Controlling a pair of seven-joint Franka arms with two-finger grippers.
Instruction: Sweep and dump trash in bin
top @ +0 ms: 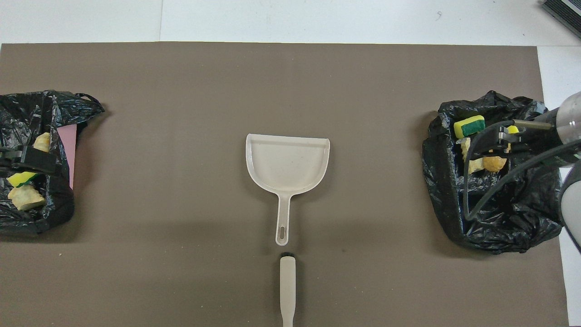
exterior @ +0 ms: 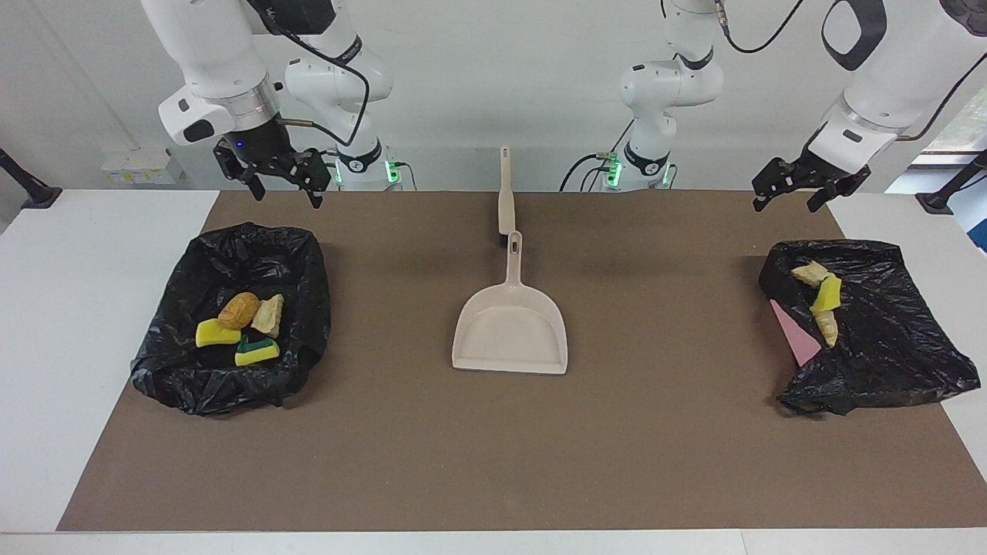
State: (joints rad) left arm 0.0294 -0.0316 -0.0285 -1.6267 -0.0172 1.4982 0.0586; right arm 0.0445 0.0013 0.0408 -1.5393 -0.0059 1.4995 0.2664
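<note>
Spongy yellow trash (exterior: 217, 333) in crinkled black bag (exterior: 231, 385); smooth beige dustpan (exterior: 510, 339).

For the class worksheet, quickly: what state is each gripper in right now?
Left gripper: open, holding nothing, raised above the bin at its end.
Right gripper: open, holding nothing, raised above the other bin.

Facing camera high, overhead steep; both share dustpan (exterior: 510, 331).

Beige dustpan (exterior: 510, 331) and brush (exterior: 505, 193) on a plain brown mat (exterior: 493, 447); glossy black bags (exterior: 231, 378) hold yellow, green-backed and tan trash (exterior: 239, 324).
</note>
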